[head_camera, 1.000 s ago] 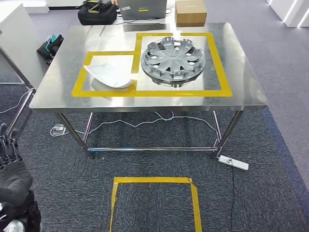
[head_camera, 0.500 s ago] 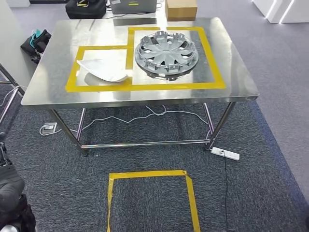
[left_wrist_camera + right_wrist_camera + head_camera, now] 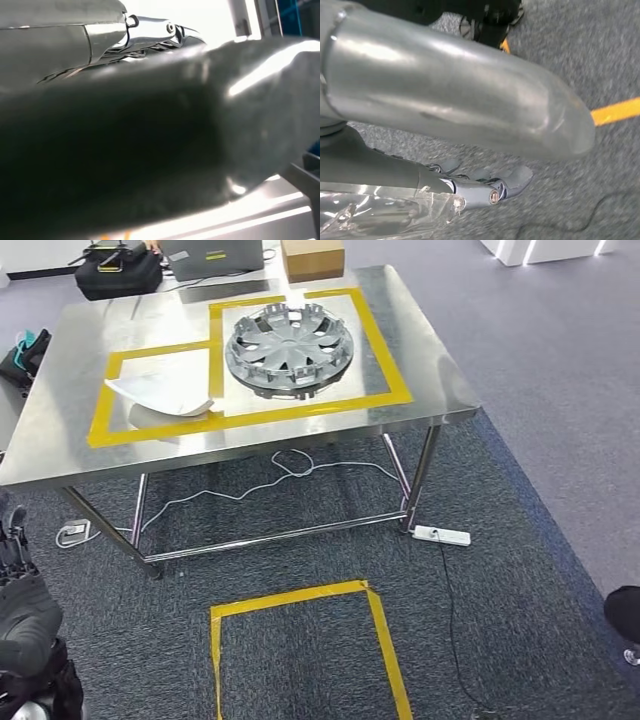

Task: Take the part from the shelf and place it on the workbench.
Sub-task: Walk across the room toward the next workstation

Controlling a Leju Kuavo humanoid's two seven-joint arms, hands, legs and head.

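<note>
On the steel workbench [image 3: 430,370] a silver wheel cover [image 3: 289,348] lies inside a yellow tape frame. A white curved panel [image 3: 162,397] lies in the smaller frame beside it. My left hand [image 3: 26,625] hangs low at my side, well short of the bench, with nothing in it. In the left wrist view the left hand [image 3: 151,125] is a dark blur with its fingers [image 3: 166,31] stretched out. My right hand [image 3: 444,115] hangs over the carpet with straight fingers [image 3: 497,187], holding nothing.
A yellow tape square [image 3: 302,595] marks the carpet before the bench. A power strip [image 3: 441,536] and cables lie under it. A cardboard box [image 3: 312,258], a laptop [image 3: 215,255] and a black bag [image 3: 117,270] sit behind. A dark shape [image 3: 624,612] is at the right edge.
The camera has swung to the right, so the bench and floor square sit further left in the picture. Both hands still hang with nothing in them.
</note>
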